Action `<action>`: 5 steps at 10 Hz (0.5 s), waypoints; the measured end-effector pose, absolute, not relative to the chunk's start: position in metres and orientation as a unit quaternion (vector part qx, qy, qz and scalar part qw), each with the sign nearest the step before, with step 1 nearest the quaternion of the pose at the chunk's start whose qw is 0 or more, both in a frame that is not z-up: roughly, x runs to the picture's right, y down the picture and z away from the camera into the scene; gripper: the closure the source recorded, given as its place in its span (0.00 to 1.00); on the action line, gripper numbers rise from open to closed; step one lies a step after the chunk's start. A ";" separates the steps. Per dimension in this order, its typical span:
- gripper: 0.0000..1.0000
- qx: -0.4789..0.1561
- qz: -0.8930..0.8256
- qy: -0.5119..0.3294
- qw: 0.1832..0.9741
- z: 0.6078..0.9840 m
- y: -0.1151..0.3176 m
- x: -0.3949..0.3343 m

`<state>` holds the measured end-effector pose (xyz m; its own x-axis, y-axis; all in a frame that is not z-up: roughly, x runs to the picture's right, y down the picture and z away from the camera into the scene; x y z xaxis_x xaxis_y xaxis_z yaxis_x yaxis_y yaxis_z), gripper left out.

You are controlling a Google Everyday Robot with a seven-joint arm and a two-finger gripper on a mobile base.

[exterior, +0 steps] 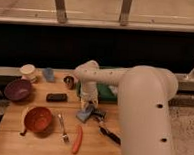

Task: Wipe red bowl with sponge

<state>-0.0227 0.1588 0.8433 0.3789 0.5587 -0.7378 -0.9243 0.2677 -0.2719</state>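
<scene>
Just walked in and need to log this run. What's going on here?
A one-armed robot is reaching down to the wooden table. Its gripper is right at the light blue sponge near the table's middle. The red bowl sits apart from the sponge, further left in the picture, and the sponge is not yet on it. A fork lies between them.

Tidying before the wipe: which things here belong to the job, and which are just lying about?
Job: red bowl, sponge, pincer down by the sponge, right of the bowl.
Lying about: purple bowl, black block, fork, blue cup, white cup.
</scene>
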 end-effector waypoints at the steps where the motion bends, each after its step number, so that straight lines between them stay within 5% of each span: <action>1: 1.00 -0.353 0.501 0.243 0.752 0.833 0.153 -0.025; 5: 1.00 -0.356 0.493 0.180 0.773 0.801 0.130 -0.052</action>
